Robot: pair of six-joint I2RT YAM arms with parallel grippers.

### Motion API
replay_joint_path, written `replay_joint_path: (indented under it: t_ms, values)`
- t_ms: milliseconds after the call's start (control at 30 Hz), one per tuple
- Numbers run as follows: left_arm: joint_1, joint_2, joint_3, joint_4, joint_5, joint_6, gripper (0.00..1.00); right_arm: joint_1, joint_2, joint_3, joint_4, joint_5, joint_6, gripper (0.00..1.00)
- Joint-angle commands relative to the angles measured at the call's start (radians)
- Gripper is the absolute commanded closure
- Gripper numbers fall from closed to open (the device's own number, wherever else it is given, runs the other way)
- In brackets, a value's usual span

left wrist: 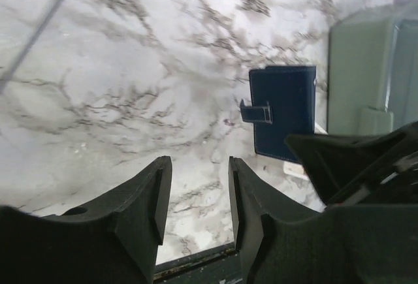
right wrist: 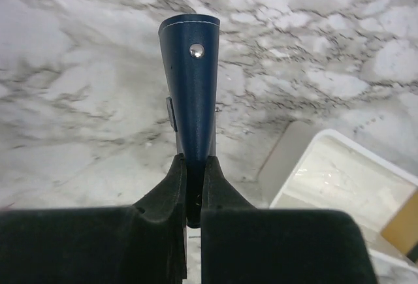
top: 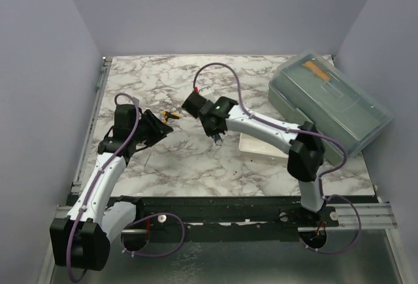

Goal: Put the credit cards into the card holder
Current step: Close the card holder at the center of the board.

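The card holder [right wrist: 192, 81], a navy wallet with a small silver snap, is held up above the marble with my right gripper [right wrist: 194, 160] shut on its near end. The left wrist view shows the card holder [left wrist: 284, 111] from the side, its strap sticking out to the left. My left gripper [left wrist: 199, 163] hangs open and empty over bare marble, left of the wallet. In the top view the left gripper [top: 163, 127] and right gripper [top: 216, 138] face each other mid-table. One golden-tan credit card [right wrist: 403, 222] shows only a corner, inside the white tray; I see no other card.
A white tray [top: 255, 145] lies under the right forearm. A large grey-green plastic box [top: 330, 104] with an orange strip [top: 317, 70] inside sits at the back right. A tiny yellow-and-black object [top: 171, 115] lies near the left gripper.
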Motion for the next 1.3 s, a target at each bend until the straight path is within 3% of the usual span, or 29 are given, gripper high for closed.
replay_joint_path:
  t_ms: [0, 100, 167, 300, 433, 533, 633, 800, 933, 1100, 1267]
  values:
    - [0.088, 0.036, -0.023, -0.102, -0.055, -0.006, 0.54, 0.079, 0.208, 0.079, -0.284, 0.365, 0.115, 0.95]
    - [0.171, 0.047, -0.058, -0.106, -0.013, -0.019, 0.54, 0.130, 0.298, 0.149, -0.259, 0.341, 0.116, 0.91]
    - [0.211, 0.040, -0.086, -0.097, 0.030, -0.022, 0.54, 0.158, 0.319, 0.162, -0.187, 0.249, 0.085, 0.79]
    - [0.220, 0.034, -0.112, -0.060, 0.100, -0.045, 0.54, 0.156, 0.210, -0.013, 0.134, -0.081, 0.026, 0.52]
    - [0.220, 0.059, -0.154, 0.061, 0.247, -0.071, 0.54, 0.130, 0.110, -0.164, 0.316, -0.260, 0.014, 0.38]
    - [0.216, 0.090, -0.195, 0.224, 0.406, -0.115, 0.55, 0.099, 0.062, -0.214, 0.376, -0.397, 0.002, 0.37]
    - [0.170, 0.122, -0.203, 0.343, 0.470, -0.152, 0.59, 0.071, -0.014, -0.273, 0.427, -0.473, -0.003, 0.37]
    - [0.026, 0.217, -0.183, 0.505, 0.414, -0.211, 0.66, -0.034, -0.175, -0.396, 0.478, -0.578, -0.003, 0.39]
    - [-0.083, 0.393, -0.115, 0.612, 0.400, -0.230, 0.74, -0.133, -0.255, -0.494, 0.509, -0.606, -0.031, 0.47]
    - [-0.140, 0.554, -0.035, 0.656, 0.353, -0.233, 0.88, -0.270, -0.262, -0.560, 0.578, -0.670, -0.067, 0.64]
    - [-0.156, 0.691, 0.015, 0.657, 0.340, -0.214, 0.95, -0.338, -0.204, -0.554, 0.622, -0.740, -0.102, 0.66]
